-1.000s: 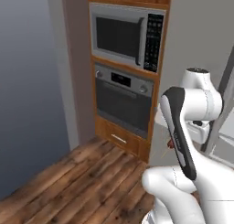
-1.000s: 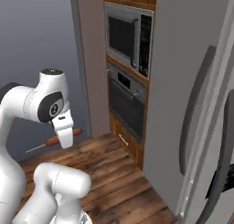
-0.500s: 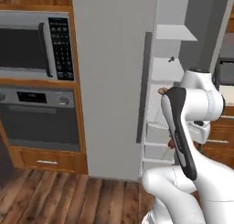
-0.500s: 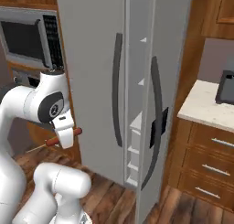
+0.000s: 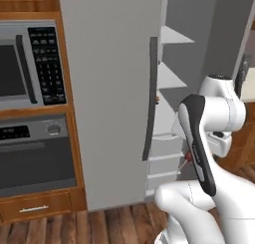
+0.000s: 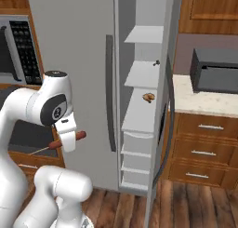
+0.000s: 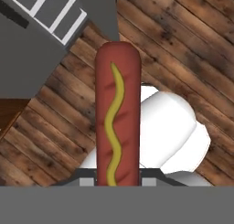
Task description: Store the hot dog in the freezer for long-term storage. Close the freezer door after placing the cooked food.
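My gripper hangs low in front of the fridge's wide closed grey door and is shut on the hot dog, a reddish-brown sausage whose thin stick pokes out to the left. In the hand view the hot dog stands upright between the jaws, with a yellow mustard line, above the wooden floor. Its red end peeks out beside my forearm. The freezer stands open to the gripper's right, showing white shelves and drawers. The freezer door is swung out toward me.
A small brown item lies on a middle freezer shelf. A microwave and oven sit in wooden cabinetry to the left. On the right, a counter over drawers carries a dark appliance. The floor is wood planks.
The whole scene has slid left as the base moved: microwave and oven shifted aside, and the open freezer came into view. The gripper stays shut on the hot dog.
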Motion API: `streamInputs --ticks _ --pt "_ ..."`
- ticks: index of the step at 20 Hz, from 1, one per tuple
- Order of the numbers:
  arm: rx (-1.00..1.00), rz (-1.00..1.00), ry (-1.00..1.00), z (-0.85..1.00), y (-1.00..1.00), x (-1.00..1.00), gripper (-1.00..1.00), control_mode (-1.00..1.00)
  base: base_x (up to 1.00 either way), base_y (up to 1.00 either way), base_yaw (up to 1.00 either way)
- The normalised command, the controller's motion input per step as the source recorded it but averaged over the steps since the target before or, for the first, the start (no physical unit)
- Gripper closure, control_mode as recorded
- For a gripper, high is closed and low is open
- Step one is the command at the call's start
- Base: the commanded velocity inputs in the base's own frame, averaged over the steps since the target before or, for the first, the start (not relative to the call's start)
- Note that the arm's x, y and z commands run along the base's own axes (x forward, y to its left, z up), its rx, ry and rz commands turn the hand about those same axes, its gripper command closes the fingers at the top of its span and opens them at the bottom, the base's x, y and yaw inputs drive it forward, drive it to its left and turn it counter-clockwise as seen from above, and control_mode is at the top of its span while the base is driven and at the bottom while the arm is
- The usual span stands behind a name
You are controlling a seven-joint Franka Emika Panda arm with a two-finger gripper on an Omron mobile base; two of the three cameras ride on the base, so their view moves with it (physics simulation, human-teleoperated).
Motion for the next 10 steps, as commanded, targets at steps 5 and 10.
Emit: streamInputs --ticks 5,10 --pt "0.0 0.0 0.0 0.0 0.0 0.0 1.0 1.0 0.07 0.36 -0.17" --pt "0.0 0.0 0.0 0.0 0.0 0.0 1.0 1.0 0.36 0.24 -0.25"
